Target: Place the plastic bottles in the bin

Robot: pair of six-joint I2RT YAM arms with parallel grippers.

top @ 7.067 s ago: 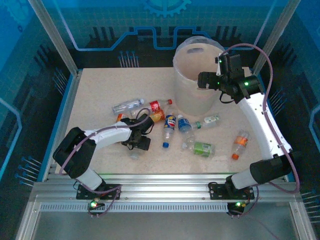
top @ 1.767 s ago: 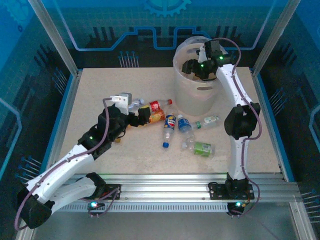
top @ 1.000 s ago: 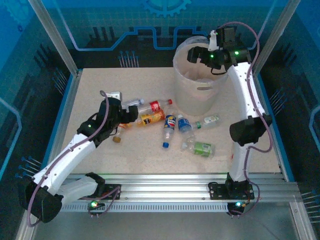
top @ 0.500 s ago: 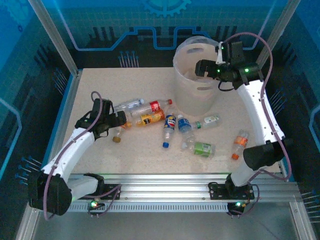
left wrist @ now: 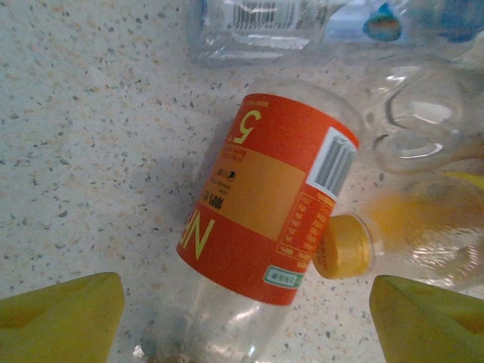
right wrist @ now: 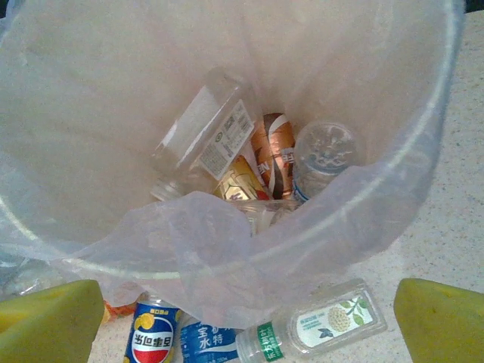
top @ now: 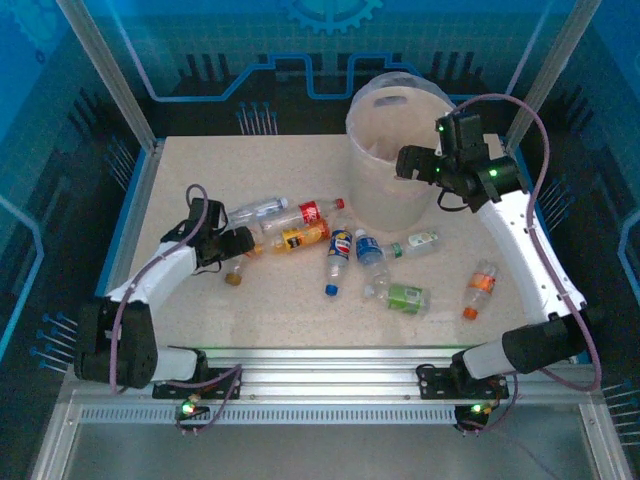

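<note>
Speckled beige tabletop (top: 200, 170) enclosed by blue circuit-patterned panels (top: 200, 50) and aluminium posts (top: 105, 70).

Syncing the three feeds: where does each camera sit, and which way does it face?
Top external: high behind the bases, looking down at the table, bin, left arm, right arm.
Left wrist: on the left arm, facing down at an orange-labelled bottle; yellow jaws in bottom corners.
Right wrist: on the right arm, looking into the bin; yellow jaws likewise.
Shared: top and right wrist both show the bin.

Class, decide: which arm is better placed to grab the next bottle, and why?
Left. The left gripper sits low, jaws open either side of the orange-labelled bottle. The right gripper hangs open and empty over the bin.
</note>
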